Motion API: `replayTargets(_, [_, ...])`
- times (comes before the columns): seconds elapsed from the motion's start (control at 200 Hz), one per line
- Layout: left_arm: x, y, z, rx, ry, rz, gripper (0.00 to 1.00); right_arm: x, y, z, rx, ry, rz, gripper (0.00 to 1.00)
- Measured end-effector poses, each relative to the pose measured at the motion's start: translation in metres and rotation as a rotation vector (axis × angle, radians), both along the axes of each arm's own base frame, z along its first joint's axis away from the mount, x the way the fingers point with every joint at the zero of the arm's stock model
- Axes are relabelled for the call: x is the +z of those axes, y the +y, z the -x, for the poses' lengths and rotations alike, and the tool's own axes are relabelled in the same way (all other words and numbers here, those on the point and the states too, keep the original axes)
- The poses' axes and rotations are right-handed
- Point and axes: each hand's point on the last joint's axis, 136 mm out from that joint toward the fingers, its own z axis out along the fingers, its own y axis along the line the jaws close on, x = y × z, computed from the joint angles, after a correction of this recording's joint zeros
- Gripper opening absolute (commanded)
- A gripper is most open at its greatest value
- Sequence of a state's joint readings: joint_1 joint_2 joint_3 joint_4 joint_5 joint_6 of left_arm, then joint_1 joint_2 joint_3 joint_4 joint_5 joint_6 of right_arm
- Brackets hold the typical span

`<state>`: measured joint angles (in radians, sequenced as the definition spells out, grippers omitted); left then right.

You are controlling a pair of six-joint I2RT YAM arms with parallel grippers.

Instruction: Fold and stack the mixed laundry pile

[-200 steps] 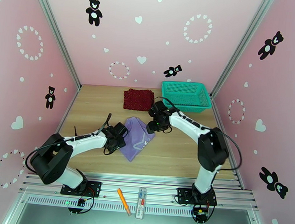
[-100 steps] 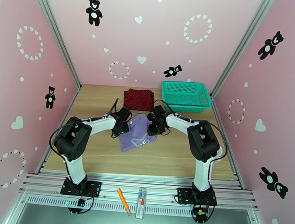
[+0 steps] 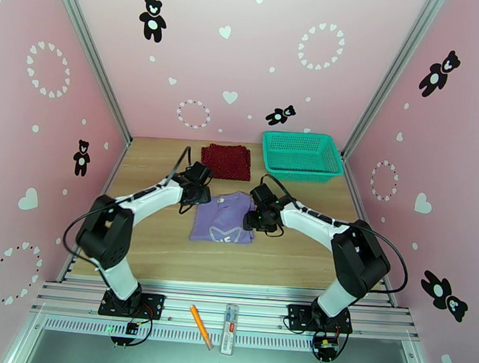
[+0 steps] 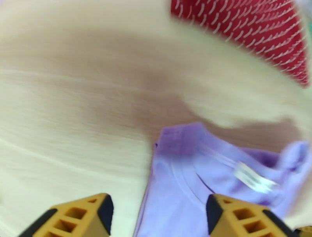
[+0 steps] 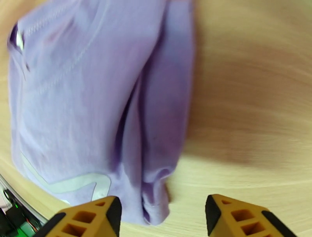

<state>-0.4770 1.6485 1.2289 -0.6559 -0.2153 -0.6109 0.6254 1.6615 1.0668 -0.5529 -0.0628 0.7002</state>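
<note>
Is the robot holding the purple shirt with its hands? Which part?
Nothing is held. The left gripper and the right gripper both stand open at the edges of the purple T-shirt, which lies on the table.

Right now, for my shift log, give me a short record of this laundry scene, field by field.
shirt: purple, lying on the table, pale print up
red cloth: folded, at the far edge, apart from the shirt
basket: teal, far right, beside the red cloth
left gripper: open, at the shirt's collar end
right gripper: open, at the shirt's side edge
stack: not yet made
</note>
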Motion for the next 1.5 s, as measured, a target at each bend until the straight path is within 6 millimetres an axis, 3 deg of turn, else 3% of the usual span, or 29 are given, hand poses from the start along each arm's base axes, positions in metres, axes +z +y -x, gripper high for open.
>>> replayTargets(0.085, [0.026,0.003,0.003,0.005,-0.044,0.022,0.75,0.004,0.000,-0.006,-0.016,-0.009,-0.012,0.61])
replayTargets(0.15, [0.023,0.003,0.007,0.009,-0.031,0.031,0.75,0.007,0.004,-0.009,-0.018,-0.013,-0.023,0.61])
replayTargets(0.21, [0.004,0.002,0.012,0.008,0.014,0.035,0.75,0.005,0.008,-0.014,-0.021,-0.009,-0.028,0.62])
replayTargets(0.38, [-0.072,0.002,0.039,0.017,0.214,0.021,0.76,-0.017,0.016,-0.019,-0.031,0.036,-0.023,0.62])
replayTargets(0.545, [-0.102,-0.005,0.040,0.022,0.275,0.044,0.75,-0.035,0.015,-0.017,-0.054,0.075,-0.009,0.60])
replayTargets(0.625, [-0.102,-0.007,0.040,0.028,0.274,0.054,0.74,-0.038,0.016,-0.016,-0.062,0.076,-0.015,0.55])
replayTargets(0.726, [-0.103,-0.006,0.040,0.039,0.274,0.056,0.66,-0.041,0.013,-0.016,-0.085,0.073,-0.012,0.38])
replayTargets(0.921, [-0.106,-0.010,0.036,0.061,0.242,0.090,0.18,-0.044,0.014,-0.019,-0.103,0.050,-0.037,0.06])
replayTargets(0.966, [-0.106,-0.017,0.033,0.048,0.228,0.124,0.00,-0.043,0.017,-0.021,-0.109,0.042,-0.054,0.00])
replayTargets(1.326, [-0.100,-0.033,0.023,0.033,0.154,0.235,0.00,-0.039,0.020,-0.021,-0.092,0.015,-0.093,0.00])
replayTargets(1.501, [-0.095,-0.030,0.036,0.028,0.180,0.225,0.00,-0.030,0.017,-0.022,-0.069,0.006,-0.073,0.00])
